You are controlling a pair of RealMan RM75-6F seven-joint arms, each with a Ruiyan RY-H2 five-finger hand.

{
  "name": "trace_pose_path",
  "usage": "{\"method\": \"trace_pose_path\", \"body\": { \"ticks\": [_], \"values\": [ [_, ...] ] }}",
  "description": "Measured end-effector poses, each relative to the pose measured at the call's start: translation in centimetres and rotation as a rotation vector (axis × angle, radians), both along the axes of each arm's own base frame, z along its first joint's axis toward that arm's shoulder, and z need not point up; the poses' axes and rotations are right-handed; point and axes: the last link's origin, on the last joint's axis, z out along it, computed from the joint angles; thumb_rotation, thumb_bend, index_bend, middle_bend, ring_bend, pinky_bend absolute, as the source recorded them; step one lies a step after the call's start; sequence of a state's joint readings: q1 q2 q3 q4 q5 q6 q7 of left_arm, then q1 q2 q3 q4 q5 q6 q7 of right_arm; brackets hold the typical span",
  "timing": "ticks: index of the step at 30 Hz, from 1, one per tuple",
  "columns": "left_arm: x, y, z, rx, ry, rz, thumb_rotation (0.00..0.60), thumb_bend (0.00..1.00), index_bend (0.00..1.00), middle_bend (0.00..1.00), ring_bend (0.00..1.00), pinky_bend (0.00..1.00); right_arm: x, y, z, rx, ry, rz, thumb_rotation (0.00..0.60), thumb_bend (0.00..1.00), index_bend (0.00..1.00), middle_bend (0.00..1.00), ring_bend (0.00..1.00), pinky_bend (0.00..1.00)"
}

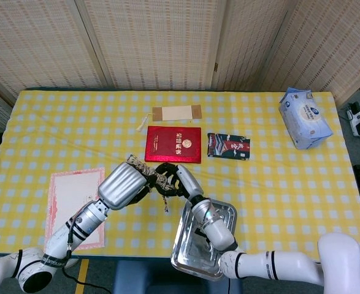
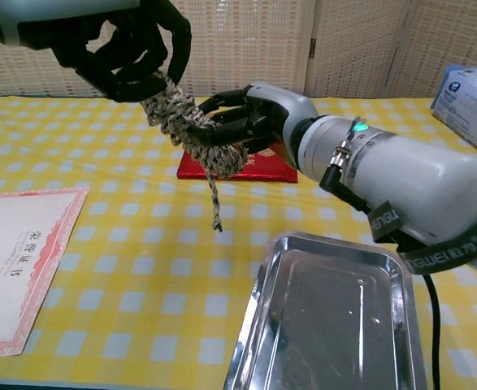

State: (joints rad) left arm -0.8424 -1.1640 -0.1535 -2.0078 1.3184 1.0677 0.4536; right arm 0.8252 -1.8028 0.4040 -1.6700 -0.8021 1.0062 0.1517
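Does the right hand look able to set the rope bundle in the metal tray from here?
Probably yes: the right hand grips the rope bundle above the table, and the metal tray lies open just below.
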Motion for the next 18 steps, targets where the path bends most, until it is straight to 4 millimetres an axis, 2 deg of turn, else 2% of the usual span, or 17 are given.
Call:
{"method": "trace_pose_path", "body": {
  "ticks": [8,18],
  "values": [
    [-0.3,-0.4,-0.4,-0.06,-0.043,0.033,0.6,0.54,0.62,0.83,0.79,0.77,0.5,-0.2,0.1,-0.081,-0.126,-0.026,0.6,0.58,0.85,0.74,0.82,0.67],
    [-1.8,-0.1,-0.1,-0.109,-0.089,0.109,0.6,0.54,0.61,0.83,0.79,0.77,-0.6,-0.7,1.1,-0.145,-0.239,-0.056,0.6,0.58,0.85,0.74,0.82,0.67]
  ]
}}
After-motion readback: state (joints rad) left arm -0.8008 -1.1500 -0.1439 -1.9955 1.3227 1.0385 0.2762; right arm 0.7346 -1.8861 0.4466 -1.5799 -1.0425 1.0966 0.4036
